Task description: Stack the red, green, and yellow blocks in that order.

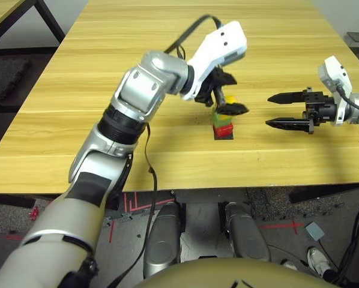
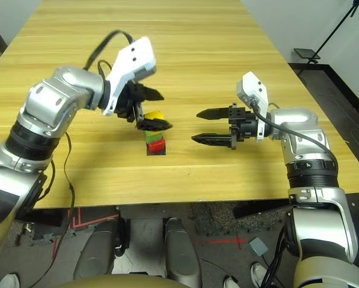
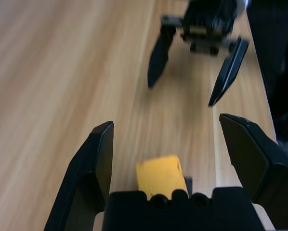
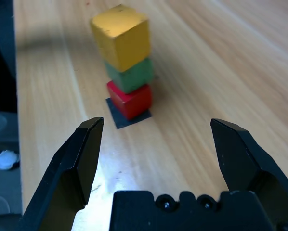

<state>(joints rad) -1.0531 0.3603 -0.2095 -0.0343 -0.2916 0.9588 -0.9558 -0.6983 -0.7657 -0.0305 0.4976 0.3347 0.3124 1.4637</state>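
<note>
The blocks stand in one stack on a flat black patch [image 4: 122,119]: red block [image 4: 131,100] at the bottom, green block [image 4: 132,76] in the middle, yellow block [image 4: 121,36] on top, turned slightly askew. My left gripper [image 1: 230,96] hangs over the stack, open, its fingers [image 3: 98,154] spread wide above the yellow block [image 3: 158,175] and clear of it. Off to the stack's right, my right gripper [image 1: 268,111] hovers above the table, open, pointing at the stack with nothing between its fingers.
The wooden table [image 1: 77,120] stretches wide around the stack. Its front edge runs close below the stack. Floor shows beyond that edge, with a black table frame [image 1: 23,12] at the far left.
</note>
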